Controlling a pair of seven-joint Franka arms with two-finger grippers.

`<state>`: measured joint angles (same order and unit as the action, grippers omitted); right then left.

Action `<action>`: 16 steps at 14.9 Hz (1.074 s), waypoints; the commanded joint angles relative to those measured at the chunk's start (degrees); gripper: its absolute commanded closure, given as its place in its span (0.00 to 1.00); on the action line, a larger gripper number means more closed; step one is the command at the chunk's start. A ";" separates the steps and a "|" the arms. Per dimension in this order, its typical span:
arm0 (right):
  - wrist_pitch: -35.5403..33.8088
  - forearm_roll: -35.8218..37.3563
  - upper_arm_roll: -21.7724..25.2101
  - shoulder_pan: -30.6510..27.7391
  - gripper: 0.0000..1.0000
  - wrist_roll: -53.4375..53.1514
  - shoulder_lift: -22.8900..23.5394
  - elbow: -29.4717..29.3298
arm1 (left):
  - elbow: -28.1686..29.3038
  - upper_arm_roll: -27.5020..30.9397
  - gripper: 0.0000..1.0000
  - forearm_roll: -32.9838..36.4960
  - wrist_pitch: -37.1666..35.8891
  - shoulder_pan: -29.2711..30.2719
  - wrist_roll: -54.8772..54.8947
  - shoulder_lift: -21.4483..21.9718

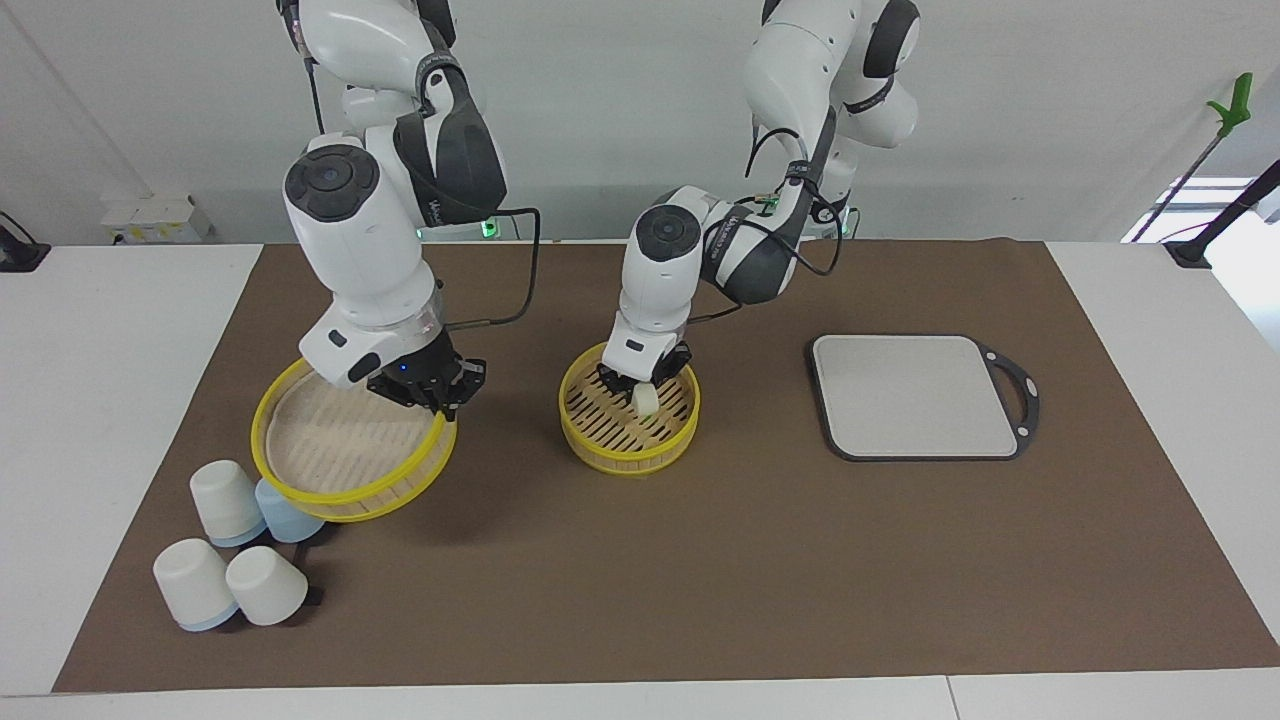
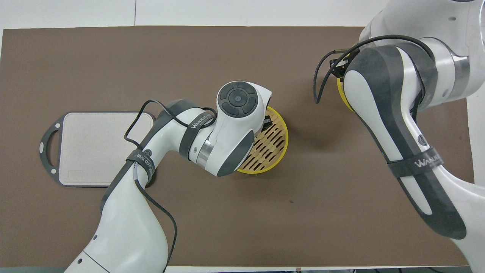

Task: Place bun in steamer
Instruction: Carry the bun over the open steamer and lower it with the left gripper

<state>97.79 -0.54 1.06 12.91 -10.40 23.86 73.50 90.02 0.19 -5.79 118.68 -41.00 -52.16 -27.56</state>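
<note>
The bun [image 1: 647,400] is low inside the steamer [image 1: 620,455], close over its slatted bottom, at the side toward the left arm's end of the table. My left gripper [image 1: 640,386] reaches down into the steamer, part open around the bun. In the overhead view the left wrist covers the bun and part of the steamer [image 2: 282,141]. My right gripper [image 1: 436,400] is shut on the yellow rim of the wide lid tier [image 1: 262,450] and holds it tilted above the mat.
Three white upturned cups [image 1: 228,500] and a blue cup [image 1: 285,518] stand near the right arm's end of the table, the lid's edge over the blue one. A grey cutting board [image 1: 915,395] lies on the brown mat toward the left arm's end.
</note>
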 commanded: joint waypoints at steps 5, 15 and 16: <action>0.73 -0.69 -0.53 -0.87 1.00 2.14 -2.76 3.58 | 4.90 0.95 0.58 -0.89 4.81 -2.07 0.04 0.05; 1.00 -0.69 -0.53 -0.86 1.00 2.14 -2.76 3.67 | 6.58 1.21 0.00 -0.89 6.21 -2.16 -0.13 0.23; 1.43 -0.69 -0.53 -0.87 1.00 2.05 -2.76 3.67 | 6.14 1.30 0.00 -0.89 5.86 -2.24 -0.31 0.23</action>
<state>97.92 -0.56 1.06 12.90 -9.95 23.01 75.07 95.23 0.38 -5.79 123.82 -42.28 -52.18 -28.07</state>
